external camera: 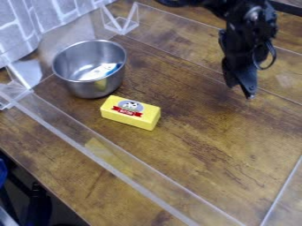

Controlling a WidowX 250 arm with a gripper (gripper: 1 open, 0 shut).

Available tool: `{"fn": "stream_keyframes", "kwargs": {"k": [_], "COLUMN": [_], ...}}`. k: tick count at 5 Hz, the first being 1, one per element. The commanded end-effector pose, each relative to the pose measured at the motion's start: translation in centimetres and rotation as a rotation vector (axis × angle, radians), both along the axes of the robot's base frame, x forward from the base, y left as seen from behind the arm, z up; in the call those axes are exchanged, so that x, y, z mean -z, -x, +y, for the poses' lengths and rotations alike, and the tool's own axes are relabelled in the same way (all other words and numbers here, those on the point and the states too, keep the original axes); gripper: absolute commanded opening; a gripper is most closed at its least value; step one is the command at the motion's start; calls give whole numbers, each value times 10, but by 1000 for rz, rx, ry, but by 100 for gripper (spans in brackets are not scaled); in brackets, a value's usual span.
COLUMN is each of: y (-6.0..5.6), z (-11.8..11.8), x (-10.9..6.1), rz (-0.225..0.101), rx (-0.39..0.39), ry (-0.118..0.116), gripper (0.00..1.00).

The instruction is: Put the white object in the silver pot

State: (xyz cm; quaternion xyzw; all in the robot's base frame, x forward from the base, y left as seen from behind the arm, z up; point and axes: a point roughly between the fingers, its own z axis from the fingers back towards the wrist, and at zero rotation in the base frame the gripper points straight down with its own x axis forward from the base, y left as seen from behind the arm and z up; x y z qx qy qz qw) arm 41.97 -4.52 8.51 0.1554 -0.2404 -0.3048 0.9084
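Dark wood tabletop, worn planks w/ grain running diagonally, clear acrylic walls standing along the left and near edges. White tiled wall and some crumpled white cloth behind the far left corner.

Silver pot sits near the far left corner of the tabletop, upright, mouth up, inside looks shiny, w/ a small white and blue object lying in it. Just in front of it, toward the middle of the tabletop, lies a yellow block w/ a red label and small white figure on top; it's close to the pot's rim but apart from it, long side angled across the planks.

Black robot arm comes in from the far right corner, cables looped around the wrist. Gripper hangs over the right part of the tabletop, pointing down and tilted, tip just clear of the wood. Fingers are closed together, tapering to one dark point. Nothing is pinched between them. No white object can be made out anywhere on the tabletop apart from the label figure and the one lying in the pot.

Gripper and pot are well apart, w/ the yellow block roughly between them but nearer the pot.
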Motion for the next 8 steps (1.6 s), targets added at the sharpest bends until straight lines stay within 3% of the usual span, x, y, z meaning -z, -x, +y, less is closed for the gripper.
{"fn": "stream_keyframes", "kwargs": {"k": [1, 2, 3, 4, 5, 7, 8], "y": [7, 17, 5, -6, 7, 12, 3], "z": [22, 37, 30, 24, 30, 30, 26], "x": [-58, -71, -60, -51, -59, -54, -45], "rz": [-91, -91, -88, -95, -89, -83, -83], "rx": [-31, -47, -35, -17, -20, -12, -5], "ry": [-20, -36, -32, -24, -33, -36, -32], "gripper": [0, 0, 0, 100, 0, 0, 0]}}
